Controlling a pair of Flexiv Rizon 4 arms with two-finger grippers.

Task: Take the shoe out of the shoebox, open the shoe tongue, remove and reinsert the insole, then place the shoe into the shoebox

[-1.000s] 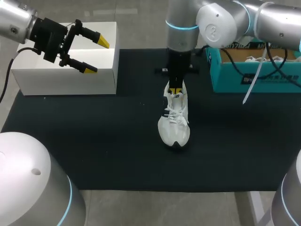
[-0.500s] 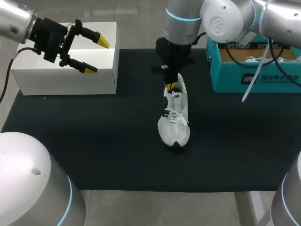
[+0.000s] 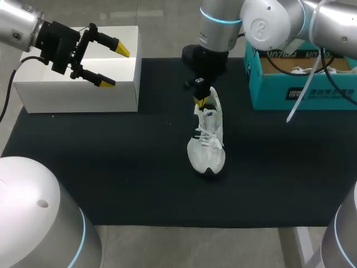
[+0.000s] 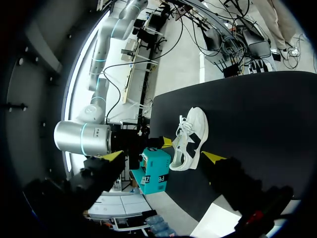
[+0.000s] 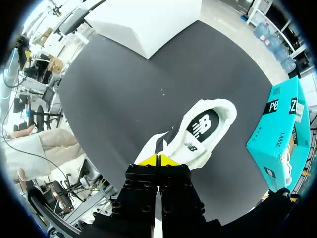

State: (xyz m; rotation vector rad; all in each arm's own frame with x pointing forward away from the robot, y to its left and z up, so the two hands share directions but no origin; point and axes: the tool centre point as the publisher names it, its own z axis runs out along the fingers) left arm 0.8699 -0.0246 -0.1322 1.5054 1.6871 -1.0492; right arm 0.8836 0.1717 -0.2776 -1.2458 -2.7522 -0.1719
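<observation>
A white shoe (image 3: 207,142) with black side patches stands upright on the black mat (image 3: 111,167), toe toward the front edge. My right gripper (image 3: 201,101) is shut, tips tilted down against the rim of the shoe's opening at its far end. In the right wrist view the shut gripper (image 5: 158,159) hangs just above the shoe (image 5: 198,134), whose insole (image 5: 204,121) shows in the opening; nothing shows pinched between the tips. My left gripper (image 3: 114,66) hangs open and empty over the white box (image 3: 78,84) at the back left. From there the shoe (image 4: 190,139) lies ahead, far off.
A teal shoebox (image 3: 301,84) stands at the back right with another white shoe inside; it also shows beside the shoe as the teal shoebox (image 5: 277,134). The white box (image 5: 148,20) sits across the mat from it.
My right gripper has tilted and shifted slightly left and back at the shoe's opening. The shoe has barely moved. The left arm has kept still.
</observation>
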